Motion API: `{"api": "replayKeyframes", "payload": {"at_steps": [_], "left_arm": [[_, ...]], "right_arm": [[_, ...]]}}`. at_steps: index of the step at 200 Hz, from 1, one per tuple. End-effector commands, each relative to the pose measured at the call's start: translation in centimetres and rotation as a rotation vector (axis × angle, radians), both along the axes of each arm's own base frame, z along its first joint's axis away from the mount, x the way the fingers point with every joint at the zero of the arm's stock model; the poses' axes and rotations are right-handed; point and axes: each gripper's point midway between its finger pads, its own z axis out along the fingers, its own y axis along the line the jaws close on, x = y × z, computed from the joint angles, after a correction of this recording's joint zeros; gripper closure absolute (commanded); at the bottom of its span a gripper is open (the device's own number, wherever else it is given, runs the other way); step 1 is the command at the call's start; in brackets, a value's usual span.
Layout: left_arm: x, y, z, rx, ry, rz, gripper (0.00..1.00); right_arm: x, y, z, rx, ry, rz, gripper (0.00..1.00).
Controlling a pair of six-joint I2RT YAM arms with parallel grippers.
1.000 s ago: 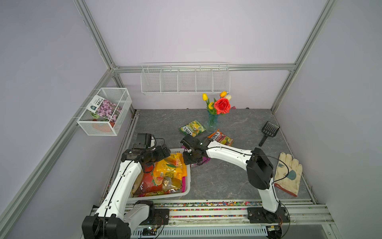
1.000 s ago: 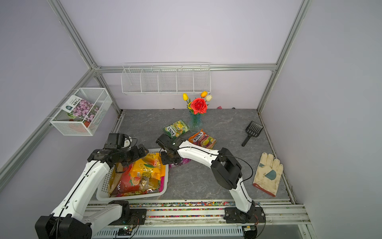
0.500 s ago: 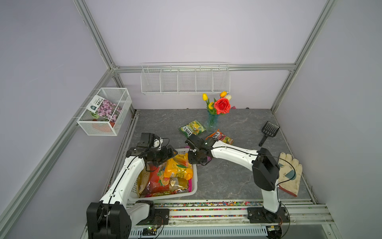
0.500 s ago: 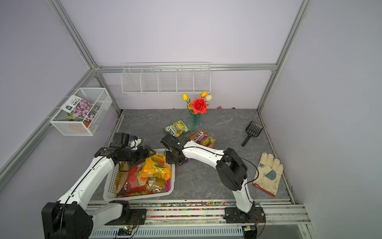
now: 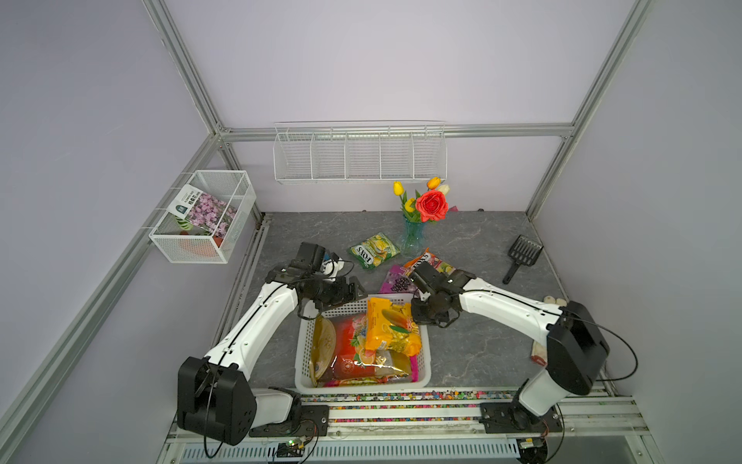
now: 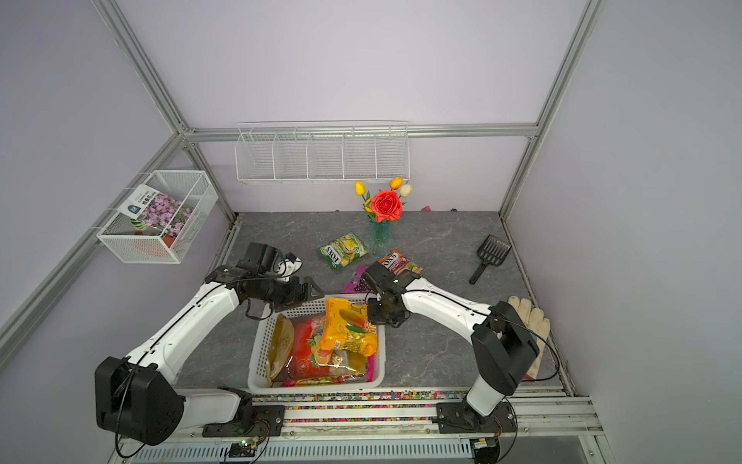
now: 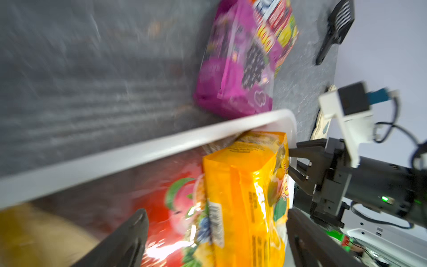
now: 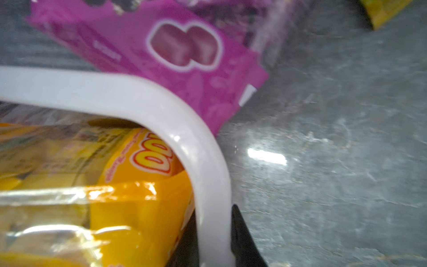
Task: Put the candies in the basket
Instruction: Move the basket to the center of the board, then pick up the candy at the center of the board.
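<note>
Landmark = the basket (image 5: 425, 353), sitting at the counter's (image 5: 482, 345) near edge. Inside it: gold bag (image 5: 323, 349), red bag (image 5: 353, 357), mango bag (image 5: 391, 331) on top.

Right end effector (image 8: 213, 240) is clamped on the basket's rim at the far right corner, one jaw inside the wall, one outside. Left end effector (image 7: 215, 240) hangs over the far left part w/ jaws wide apart, holding nothing.

Just beyond the far rim, touching or nearly so: purple grape bag (image 5: 395, 281), long axis running away from the basket, beside the right arm, so that arm is nearer. Behind it, orange FOX'S bag (image 5: 427, 261); farther left, green FOX'S bag (image 5: 373, 251). Three bags still out.

Vs a sec ago: basket has slid right, toward the loose bags; right jaws have narrowed onto the rim; left arm has followed over.
</note>
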Motion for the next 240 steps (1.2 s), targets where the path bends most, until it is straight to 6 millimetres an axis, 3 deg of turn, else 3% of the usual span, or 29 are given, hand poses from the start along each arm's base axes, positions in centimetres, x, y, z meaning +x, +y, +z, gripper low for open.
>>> {"api": "replayKeyframes", "payload": {"at_steps": [1, 21, 51, 87, 123, 153, 172, 188, 217, 240], "left_arm": [[2.3, 2.2, 2.4, 0.097, -0.130, 0.060, 0.03], [4.1, 3.7, 3.3, 0.149, -0.190, 0.138, 0.03], [5.6, 4.2, 4.2, 0.142, -0.228, 0.194, 0.03], [7.1, 4.2, 4.4, 0.132, -0.244, 0.245, 0.04], [11.1, 2.6, 4.0, 0.044, -0.267, 0.292, 0.08], [14.2, -1.2, 2.3, -0.034, -0.231, 0.209, 0.09], [15.5, -4.1, 1.3, -0.075, -0.242, 0.133, 0.09], [16.5, -6.0, 0.3, -0.134, -0.250, 0.089, 0.11], [17.6, -8.4, -2.6, -0.212, -0.195, 0.001, 0.15], [18.3, -9.0, -4.4, -0.224, -0.181, -0.014, 0.17]], "right_arm": [[-2.9, -9.3, -1.9, -0.277, 0.114, -0.089, 0.90], [-2.8, -12.0, -1.2, -0.293, 0.098, -0.148, 0.89], [-2.2, -15.4, -0.7, -0.293, 0.085, -0.240, 0.87], [-0.9, -15.7, 0.5, -0.225, 0.059, -0.192, 0.68], [1.5, -17.2, 4.8, -0.278, -0.079, -0.159, 0.53], [4.1, -18.8, 8.5, -0.274, -0.203, -0.201, 0.50], [6.7, -18.0, 10.0, -0.172, -0.296, -0.209, 0.50], [9.1, -15.9, 10.4, -0.027, -0.377, -0.182, 0.49], [12.5, -11.4, 9.5, 0.301, -0.429, -0.130, 0.49], [14.3, -9.4, 7.3, 0.405, -0.386, -0.111, 0.49]]}}
